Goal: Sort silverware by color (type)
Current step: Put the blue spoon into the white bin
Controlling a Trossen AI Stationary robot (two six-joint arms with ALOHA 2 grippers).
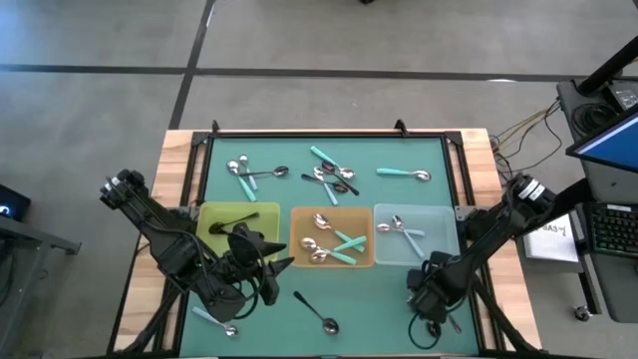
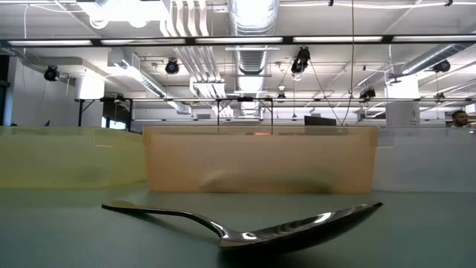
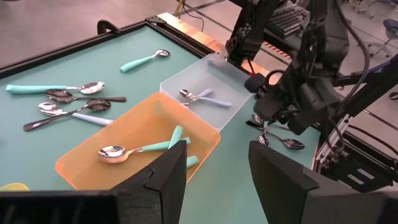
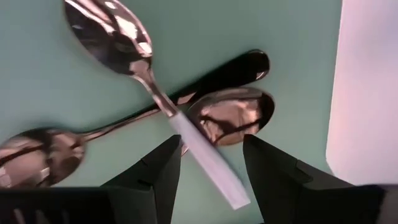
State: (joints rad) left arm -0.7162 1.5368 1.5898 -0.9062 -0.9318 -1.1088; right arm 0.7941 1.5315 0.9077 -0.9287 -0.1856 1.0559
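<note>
My right gripper (image 4: 211,180) is open and low over a small heap of spoons at the table's near right (image 1: 431,311). Its fingers stand on either side of a pale-blue spoon handle (image 4: 205,155) without touching it. That spoon lies across a black-handled spoon (image 4: 224,74) and another silver bowl (image 4: 233,118). My left gripper (image 3: 214,180) is open and empty, above the near edge between the yellow tray (image 1: 214,214) and the orange tray (image 1: 299,249). Teal-handled spoons lie in the orange tray (image 3: 149,148), pale-blue ones in the clear tray (image 3: 202,98).
Loose spoons lie on the green mat at the far side (image 1: 334,175), (image 1: 244,172), (image 1: 404,175). A black spoon (image 1: 316,311) lies near the front edge and fills the low view (image 2: 245,227). Another spoon (image 1: 214,321) lies under the left arm. A black spoon is in the yellow tray (image 1: 234,216).
</note>
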